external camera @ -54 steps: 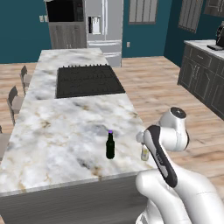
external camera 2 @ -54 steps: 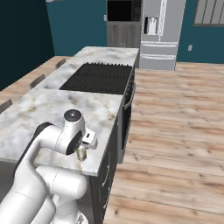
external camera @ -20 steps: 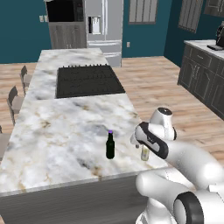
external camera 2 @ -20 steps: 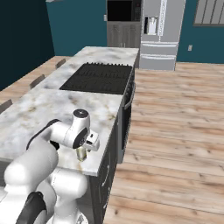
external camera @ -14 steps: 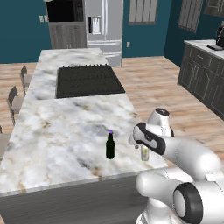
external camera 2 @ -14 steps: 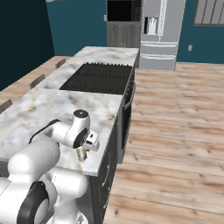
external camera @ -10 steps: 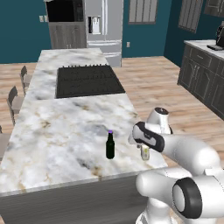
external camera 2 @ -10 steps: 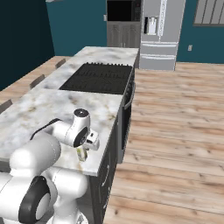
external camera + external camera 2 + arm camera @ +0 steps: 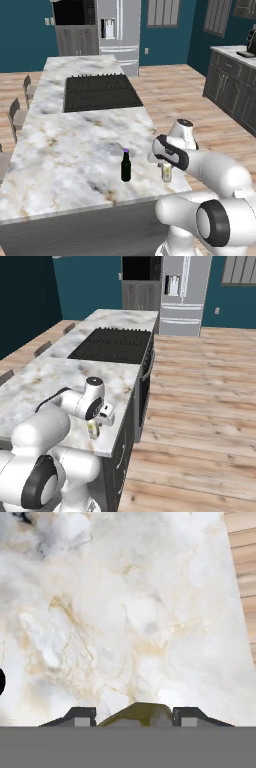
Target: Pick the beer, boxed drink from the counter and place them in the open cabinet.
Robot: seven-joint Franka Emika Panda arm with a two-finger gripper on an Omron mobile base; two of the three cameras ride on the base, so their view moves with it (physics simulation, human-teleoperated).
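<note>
The fingers, spread wide a second ago, are now closing on the boxed drink standing near the counter edge; the beer is waiting just beside; lifting should follow.

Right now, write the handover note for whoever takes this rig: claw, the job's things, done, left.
Claw: closed on the boxed drink; in the hand view the carton top sits between the two fingertips.
Boxed drink: upright at the near right corner of the counter, not lifted as far as I can tell.
Beer: standing on the counter left of the carton, untouched.
Done: nothing is in the cabinet.
Left: lift the carton, carry it to the open cabinet, then come back for the beer.
</note>
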